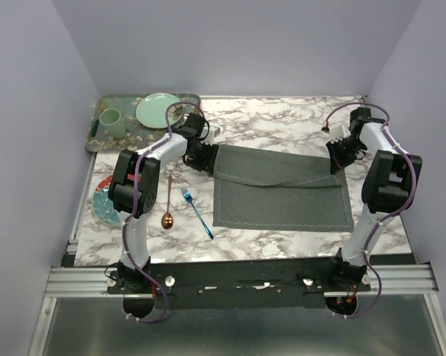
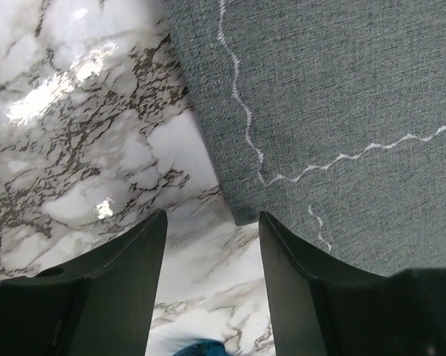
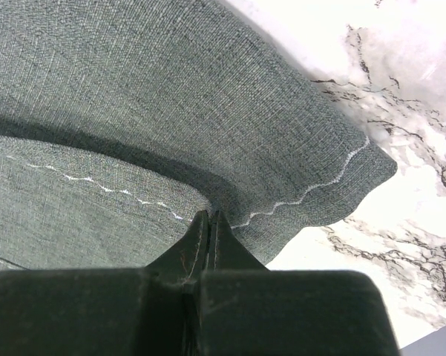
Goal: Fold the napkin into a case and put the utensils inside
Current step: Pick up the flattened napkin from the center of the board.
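The left claw stands spread with nothing between its dark fingers. It hangs low over the white, grey-veined marble tabletop, and the far left corner of the napkin lies just ahead of its tips, by the right-hand finger. The right claw is pressed together and pinches the napkin's stitched edge near the far right corner. The cloth rises in a soft fold to its tips, and the corner pokes out beyond them over bare marble. Between the two claws the dark grey napkin lies spread, with a loose crease running across its far part, and most of it lies nearer the arm bases than either claw. The blue fork and the copper spoon lie side by side on the marble, apart from each other, nearer the bases than the left claw and off the cloth. Beyond that claw and to its left a patterned green tray carries a pale green plate and a green cup. A patterned plate shows under the left arm. Plain lavender walls close in the tabletop on three sides, and a metal rail runs along its near edge.
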